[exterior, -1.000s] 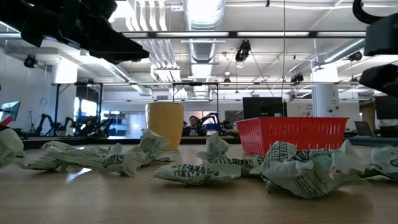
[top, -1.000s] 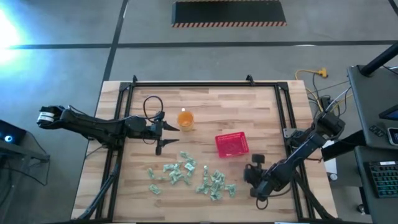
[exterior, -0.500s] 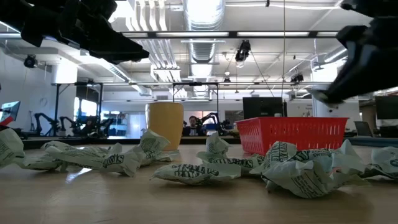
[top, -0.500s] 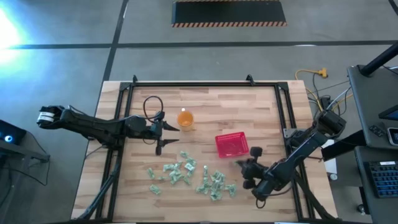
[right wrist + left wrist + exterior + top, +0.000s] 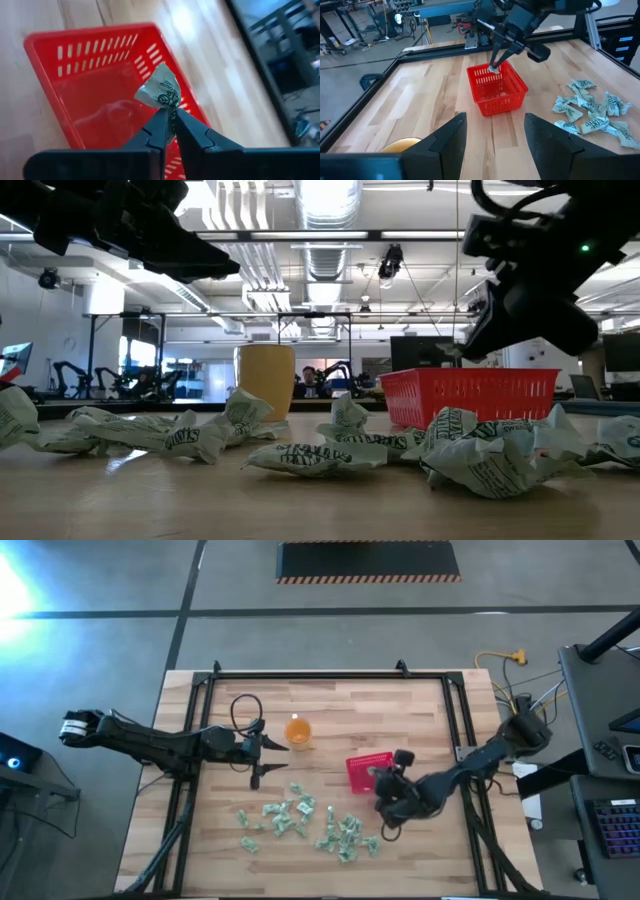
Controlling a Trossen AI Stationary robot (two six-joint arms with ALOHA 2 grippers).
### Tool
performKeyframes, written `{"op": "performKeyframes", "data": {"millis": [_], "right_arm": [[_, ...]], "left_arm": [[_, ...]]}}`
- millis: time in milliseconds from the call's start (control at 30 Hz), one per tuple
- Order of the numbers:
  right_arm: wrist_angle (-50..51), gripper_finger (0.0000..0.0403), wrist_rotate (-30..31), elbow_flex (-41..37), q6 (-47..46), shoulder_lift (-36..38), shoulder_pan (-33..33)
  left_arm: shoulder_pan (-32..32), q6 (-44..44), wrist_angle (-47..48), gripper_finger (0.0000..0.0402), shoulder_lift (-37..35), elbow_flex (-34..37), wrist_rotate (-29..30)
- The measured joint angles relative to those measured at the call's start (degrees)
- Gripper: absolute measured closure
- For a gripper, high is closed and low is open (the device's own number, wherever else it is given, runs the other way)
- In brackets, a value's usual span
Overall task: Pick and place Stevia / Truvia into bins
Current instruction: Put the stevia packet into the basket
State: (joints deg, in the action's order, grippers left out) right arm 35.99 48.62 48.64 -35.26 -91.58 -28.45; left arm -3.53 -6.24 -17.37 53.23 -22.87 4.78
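- The right gripper (image 5: 169,125) hangs over the red basket (image 5: 366,762), fingers pinched tight on one crumpled green-and-white packet (image 5: 161,92)
- In the right wrist view that held packet sits above the basket's floor, not touching it
- In the left wrist view the same gripper (image 5: 495,66) points down into the basket (image 5: 496,89) from its far side, the packet (image 5: 494,69) a small pale scrap at the fingertips
- The basket rests on the wooden table (image 5: 330,705) at about 4 o'clock from the table's centre
- The rest of the packets (image 5: 305,820) lie scattered loose toward 6 o'clock, near the front edge, just beside the basket at its 7 o'clock
- In the low view these packets (image 5: 310,450) lie crumpled on the wood in front of the basket (image 5: 470,395)
- An orange cup (image 5: 298,730) stands upright at 10 o'clock from the basket, apart from it
- The left gripper (image 5: 268,754) waits just at 8 o'clock of the cup, fingers spread apart and holding nothing
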Motion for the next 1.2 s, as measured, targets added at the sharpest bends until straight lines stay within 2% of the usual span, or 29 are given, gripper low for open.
{"op": "performKeyframes", "data": {"millis": [100, 267, 433, 700, 933, 1200], "right_arm": [[0.08, 0.0345, -2.9, 0.0, 1.74, 1.44, 1.26], [0.12, 0.0299, -3.43, 0.0, 2.3, 4.3, 1.34], [0.23, 0.0273, -3.69, 0.0, 4.31, 7.45, 0.75], [0.19, 0.0269, -4.32, 0.0, 6.81, 12.0, -3.32], [0.12, 0.0279, -4.34, 0.0, 6.39, 13.59, -7.25], [0.06, 0.0278, -4.3, -0.02, 4.37, 13.61, -9.46]], "left_arm": [[0.0, 0.66, 0.13, 0.0219, 0.0, 0.0, 0.0], [-0.35, 2.99, 4.68, 0.0219, 0.06, 0.0, 0.01], [-3.15, 3.11, 8.46, 0.0219, 4.28, 0.06, -0.02], [-6.78, 2.93, 9.52, 0.0219, 16.92, -4.54, 0.88], [-7.29, 2.99, 11.5, 0.0219, 27.33, -8.74, 3.22], [-7.28, 3.96, 12.49, 0.0219, 33.89, -11.63, 3.21]]}}
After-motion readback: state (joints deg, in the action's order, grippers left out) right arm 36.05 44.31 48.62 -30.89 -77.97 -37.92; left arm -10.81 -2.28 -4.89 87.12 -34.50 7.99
